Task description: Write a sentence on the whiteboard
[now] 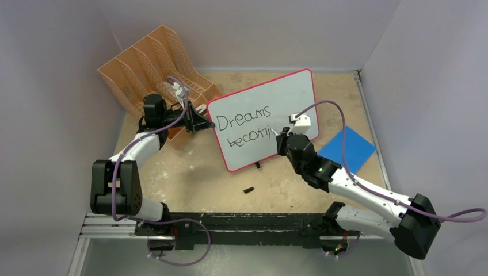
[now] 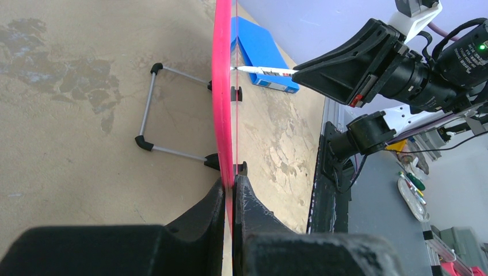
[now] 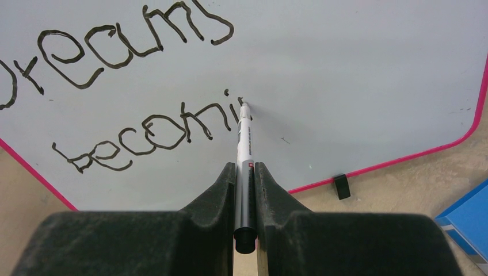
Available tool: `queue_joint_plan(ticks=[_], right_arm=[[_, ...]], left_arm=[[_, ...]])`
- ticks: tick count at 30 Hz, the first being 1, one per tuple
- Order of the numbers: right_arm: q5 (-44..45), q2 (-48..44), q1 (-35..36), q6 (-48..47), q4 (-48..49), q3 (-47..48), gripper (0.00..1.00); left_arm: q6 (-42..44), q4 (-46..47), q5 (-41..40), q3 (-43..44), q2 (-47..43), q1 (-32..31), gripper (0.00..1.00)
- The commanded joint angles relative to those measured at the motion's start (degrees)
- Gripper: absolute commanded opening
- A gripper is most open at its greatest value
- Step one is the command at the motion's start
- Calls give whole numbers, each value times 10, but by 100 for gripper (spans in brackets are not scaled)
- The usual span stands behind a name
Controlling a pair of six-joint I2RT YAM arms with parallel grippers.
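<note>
Whiteboard [image 1: 288,95]: stands tilted on the table [image 1: 190,167], propped from behind by a wire stand [image 2: 149,103], with small black feet [image 3: 341,187] on its lower frame.
Sentence [image 3: 144,132]: on the whiteboard's face; "Dreams" is whole on the upper line, and the line below reads "becomi" so far, so it is judged unfinished.
Whiteboard, handling: judged light, thin and stiff, and apt to slide or tip under pen pressure. Its face is smooth, so fresh ink would smear. The red frame edge is the safest place to hold it, clear of the writing.
Left gripper [image 2: 230,187]: clamped on the whiteboard's left frame edge, one finger on each face, bracing it.
Marker [image 3: 244,144]: tip touching the whiteboard just right of the last stroke. Judged slim, light and rigid, with a slick barrel.
Right gripper [image 3: 246,178]: closed on the marker's barrel near its back end, in front of the whiteboard's right half.
Orange file rack [image 1: 155,63]: behind and left of the whiteboard, with several slanted slots. A whitish object shows in the front slot, beside the left gripper, and the left arm partly hides that slot.
Blue pad [image 1: 347,148]: flat on the table, right of the whiteboard.
Small black piece [image 1: 248,190]: on the table in front of the whiteboard, possibly the marker's cap.
</note>
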Motion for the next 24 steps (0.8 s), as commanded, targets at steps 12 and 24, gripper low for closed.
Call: queue_joint_plan(ticks=[12,24], right_arm=[[9,12,-8,-13,37,20,0],[22,3,-17,-18,40,20,0]], left_arm=[[17,16,3,17,-4,4,0],[17,15,3,18,-5,4,0]])
